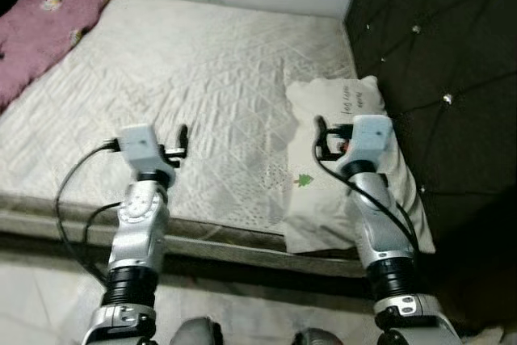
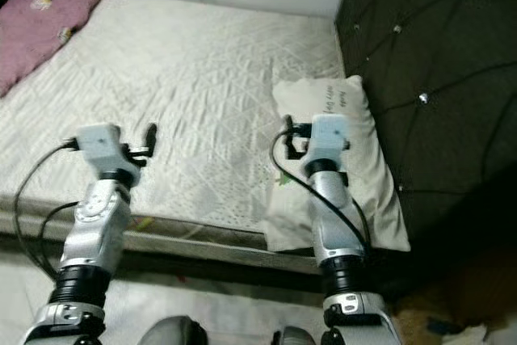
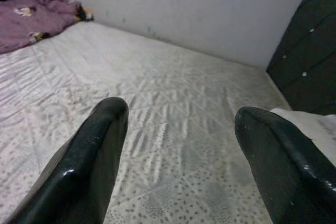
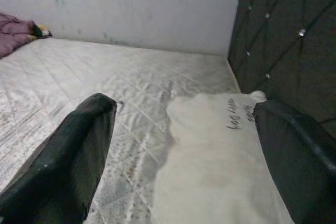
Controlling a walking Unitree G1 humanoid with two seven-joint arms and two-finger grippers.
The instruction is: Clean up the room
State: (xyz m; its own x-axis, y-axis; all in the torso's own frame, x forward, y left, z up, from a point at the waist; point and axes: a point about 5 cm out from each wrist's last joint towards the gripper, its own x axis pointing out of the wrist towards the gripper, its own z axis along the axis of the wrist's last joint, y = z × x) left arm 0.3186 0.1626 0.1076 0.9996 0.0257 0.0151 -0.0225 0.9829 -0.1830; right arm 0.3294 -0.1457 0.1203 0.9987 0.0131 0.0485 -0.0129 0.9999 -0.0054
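**Both grippers hovering over mattress, holding nothing**

I am seeing the white pillow (image 1: pixel 347 167) lying along the mattress's (image 1: pixel 186 78) headboard (image 1: pixel 436 78) edge, long axis running near edge to far wall. Right gripper (image 4: pixel 184 145) is spread wide above it; left gripper (image 3: pixel 178 145) is spread wide over bare quilting. Head views are adding the pink blanket (image 1: pixel 44 22) at the far left corner.

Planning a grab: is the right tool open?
Open: the right tool's fingers stand wide apart above the pillow, holding nothing.

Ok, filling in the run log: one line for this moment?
stage: at bed | left gripper: open over mattress | right gripper: open above pillow | blanket: far corner | holding: nothing
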